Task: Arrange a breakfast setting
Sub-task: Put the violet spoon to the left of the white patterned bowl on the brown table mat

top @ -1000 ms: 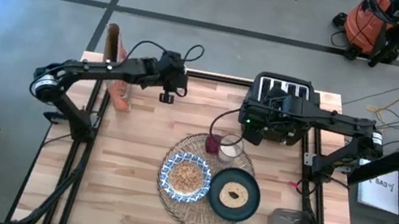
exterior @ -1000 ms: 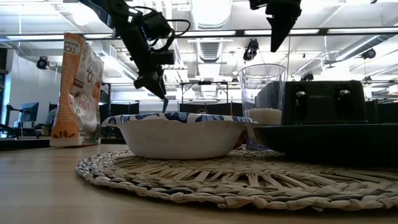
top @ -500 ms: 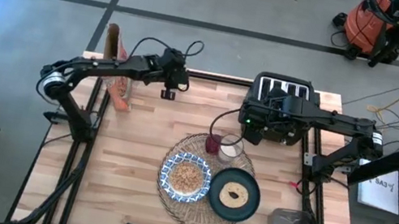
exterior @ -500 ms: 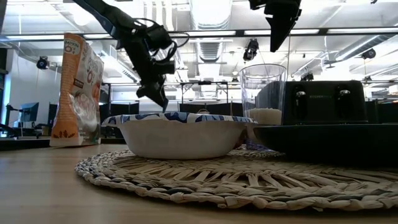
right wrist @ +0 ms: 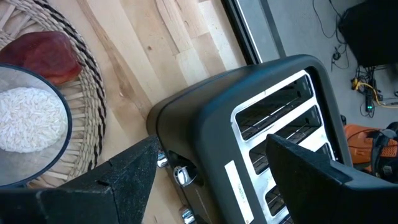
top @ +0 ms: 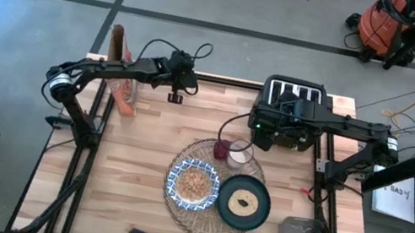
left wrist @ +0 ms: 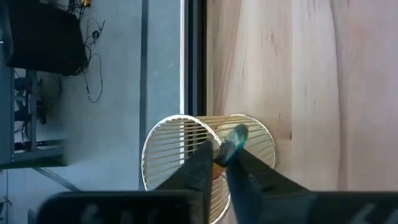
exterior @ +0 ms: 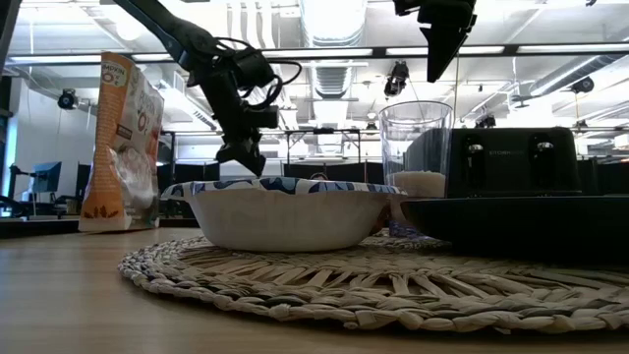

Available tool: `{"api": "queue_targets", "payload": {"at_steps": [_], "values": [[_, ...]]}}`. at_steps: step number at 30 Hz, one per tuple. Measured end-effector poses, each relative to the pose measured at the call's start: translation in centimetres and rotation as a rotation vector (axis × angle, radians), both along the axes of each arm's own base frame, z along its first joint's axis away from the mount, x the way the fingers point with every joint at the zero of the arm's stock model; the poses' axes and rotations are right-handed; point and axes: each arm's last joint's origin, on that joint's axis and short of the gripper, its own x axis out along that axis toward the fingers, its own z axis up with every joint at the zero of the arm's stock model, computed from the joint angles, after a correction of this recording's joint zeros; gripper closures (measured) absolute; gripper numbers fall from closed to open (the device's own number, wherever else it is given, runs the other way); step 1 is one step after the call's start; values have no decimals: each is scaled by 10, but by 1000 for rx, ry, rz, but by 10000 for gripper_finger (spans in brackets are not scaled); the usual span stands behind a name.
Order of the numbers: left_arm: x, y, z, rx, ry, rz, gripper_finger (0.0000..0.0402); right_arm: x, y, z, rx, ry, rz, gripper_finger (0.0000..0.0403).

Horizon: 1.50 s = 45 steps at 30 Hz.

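The left pincer [top: 175, 96] has drawn back a little toward the far edge of the tabletop from where it hung a second ago, and its fingers, parted then, are now pressed together. The left wrist view shows the two tips meeting with nothing clearly between them. In the low view it has come down toward the rim of the blue-and-white patterned bowl [top: 193, 183] and hangs behind it. Judging from this, the left arm is moving down, away from the setting.

The right pincer [right wrist: 211, 180] has not moved. It hovers spread wide over the black four-slot toaster [top: 291, 105] at the far right of the tabletop, gripping nothing.

The setting looks assembled. The large round woven straw placemat [top: 201, 223] lies toward the near edge, about mid-width. On it, the bowl holds cereal on the left part. The dark teal round plate [top: 244, 202] sits just beside the bowl on the right. The small clear glass [top: 240, 154] stands on the mat's far side, with a small dark red object [top: 222, 148] next to it.

The mat and its pieces lie well apart from the left pincer, nearer the front edge. The glass is near the right pincer. The orange-brown cereal bag [exterior: 123, 147] stands at the far left corner.
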Motion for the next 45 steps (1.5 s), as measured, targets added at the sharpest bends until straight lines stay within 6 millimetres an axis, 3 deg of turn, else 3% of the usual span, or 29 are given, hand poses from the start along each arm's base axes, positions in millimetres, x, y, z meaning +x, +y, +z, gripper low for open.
{"api": "queue_targets", "payload": {"at_steps": [2, 17, 26, 35, 45], "values": [[-1, 1, 0, -1, 0, 5, 395, 0, 0, 0, 0, 0, 0, 119], [-3, 3, 6, -46, 4, 29, 401, 0, 0, 0, 0, -1, 0, 124], [5, 5, 43, -133, -98, 36, 401, 0, 0, 0, 1, 0, 0, 129], [10, 8, 84, -109, -173, 39, 401, 0, 0, 0, 3, 1, 1, 129], [10, 6, 105, -128, -195, 20, 402, 0, 0, 0, 3, 2, 1, 132]]}}
